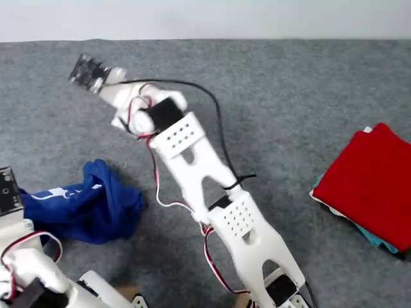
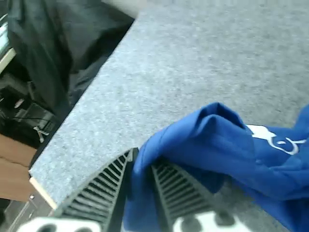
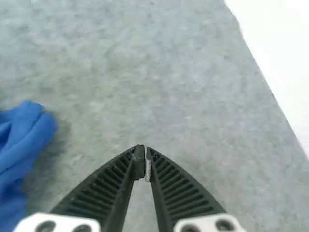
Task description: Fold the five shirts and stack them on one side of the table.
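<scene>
A crumpled blue shirt (image 1: 90,202) with white print lies at the table's front left. My left gripper (image 2: 141,162) is shut on a fold of the blue shirt (image 2: 227,145) near the table's left edge. My right arm (image 1: 192,160) stretches from the front centre toward the far left. Its gripper (image 3: 143,162) is shut with nothing in it, well above the bare grey mat, and an edge of the blue shirt (image 3: 19,140) lies off to one side of it. A stack of folded shirts, red one (image 1: 372,183) on top, rests at the right side.
Grey felt mat (image 1: 289,96) covers the table, with open room in the middle and at the back. Cables (image 1: 215,109) run along the right arm. Beyond the table's left edge (image 2: 48,186) sit dark bags and clutter (image 2: 48,58).
</scene>
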